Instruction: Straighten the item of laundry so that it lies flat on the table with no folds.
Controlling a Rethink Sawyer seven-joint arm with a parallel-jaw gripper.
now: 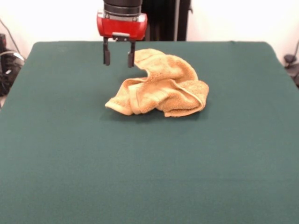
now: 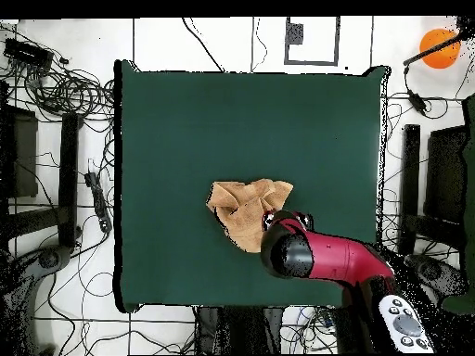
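On the green table (image 1: pixel 70 154) lies a crumpled mustard towel (image 1: pixel 161 86); the gripper (image 1: pixel 118 57) hovers beside it, jaws apart, empty.

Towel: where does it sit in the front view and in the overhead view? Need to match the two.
Front view: the towel lies crumpled just above picture centre, on the green table, with the gripper at its upper left.
Overhead view: the towel is near the middle of the table, slightly toward the bottom edge, with the red arm covering its lower right.
Shared landmark: the red gripper head beside the towel.
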